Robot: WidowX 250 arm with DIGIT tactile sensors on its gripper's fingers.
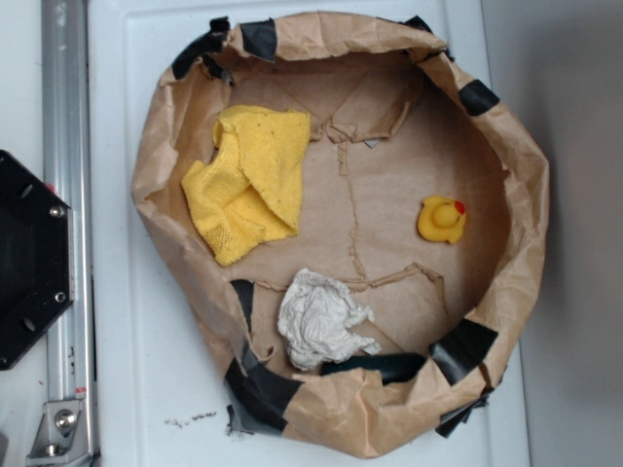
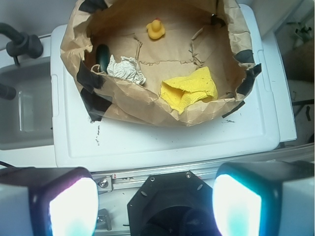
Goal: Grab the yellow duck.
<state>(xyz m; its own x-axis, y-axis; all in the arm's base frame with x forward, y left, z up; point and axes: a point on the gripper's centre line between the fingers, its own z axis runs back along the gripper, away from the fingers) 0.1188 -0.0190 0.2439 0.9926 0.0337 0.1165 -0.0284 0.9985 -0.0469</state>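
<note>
The yellow duck [image 1: 442,220] stands on the floor of a brown paper basin [image 1: 531,204], near its right wall; it is small and glossy with an orange-red beak. In the wrist view the yellow duck [image 2: 155,29] shows at the far side of the basin [image 2: 133,112]. My gripper [image 2: 155,206] is open, its two glowing pads [image 2: 73,209] wide apart with nothing between them. It hangs high over the robot's black base [image 2: 170,204], well back from the basin and far from the duck. The exterior view does not show the gripper.
A large yellow cloth [image 1: 248,180] lies at the basin's upper left. A crumpled white rag [image 1: 319,319] sits by the near wall beside a dark object [image 1: 375,366]. The basin rests on a white tabletop [image 1: 146,379]. A metal rail [image 1: 66,195] and black base [image 1: 29,258] stand at the left.
</note>
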